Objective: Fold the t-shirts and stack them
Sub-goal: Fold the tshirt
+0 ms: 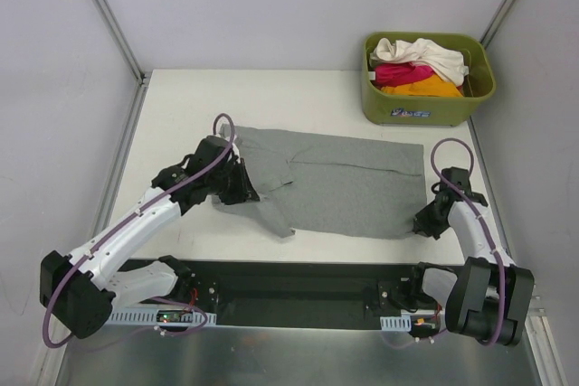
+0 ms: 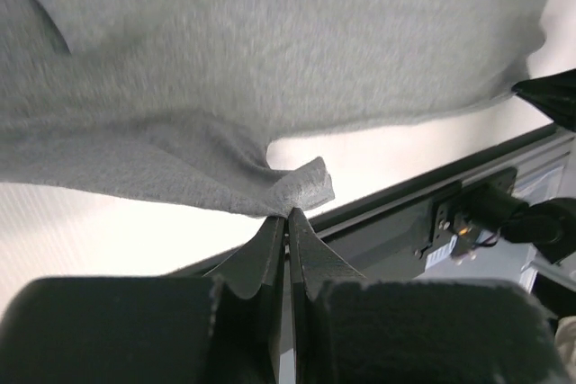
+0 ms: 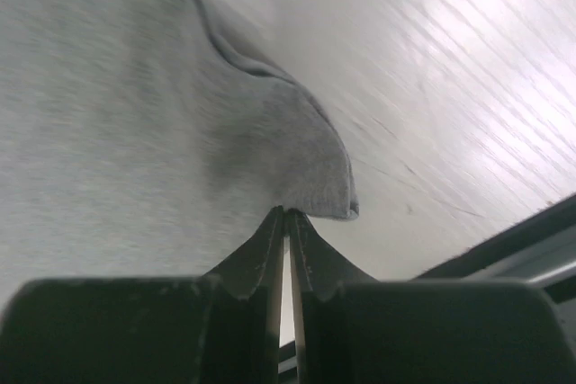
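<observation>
left wrist | grey t-shirt | soft fuzzy knit | corner puckered, wrinkled

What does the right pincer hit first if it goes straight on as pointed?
The grey t-shirt: its corner sits right at the closed tips of the right pincer, apparently pinched. Straight on is more grey cloth lying on the table; nothing else shows in that line.

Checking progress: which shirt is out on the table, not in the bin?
The grey t-shirt: it alone lies spread on the table. The cream-white, magenta-pink and orange ones sit bunched in the olive-green bin.
</observation>
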Robot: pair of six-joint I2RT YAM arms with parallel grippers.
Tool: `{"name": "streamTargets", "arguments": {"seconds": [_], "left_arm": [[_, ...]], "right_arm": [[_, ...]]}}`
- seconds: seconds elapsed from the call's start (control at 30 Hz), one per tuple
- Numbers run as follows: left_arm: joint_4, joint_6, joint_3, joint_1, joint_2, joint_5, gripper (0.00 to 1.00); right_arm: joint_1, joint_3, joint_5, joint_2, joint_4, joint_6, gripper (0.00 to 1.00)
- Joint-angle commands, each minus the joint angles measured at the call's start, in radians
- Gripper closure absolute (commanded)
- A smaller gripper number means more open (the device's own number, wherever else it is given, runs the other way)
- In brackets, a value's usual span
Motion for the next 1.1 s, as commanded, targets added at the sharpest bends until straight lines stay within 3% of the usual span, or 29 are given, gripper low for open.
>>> {"name": "streamTargets", "arguments": {"seconds": [0.0,0.47,0.83,1.07], "left_arm": [[0.110,0.044,0.056,0.066,0.012,0.049,1.00],[0.219,0.167,0.240,0.207,0.207,0.062,1.00],[0.277,0.272,0.399,0.288,0.377,0.080,1.00],[0.293,0.315,0.519,0.343,0.596,0.154,1.00]], "right_arm": [[0.003,0.112,-0.047,0.021,0.046,-0.026,0.93],[0.008,0.451,-0.150,0.268,0.023,-0.108,0.96],[0.014,0.598,-0.148,0.430,0.037,-0.107,0.96],[0.015,0.664,-0.105,0.509,0.048,-0.090,0.93]]}}
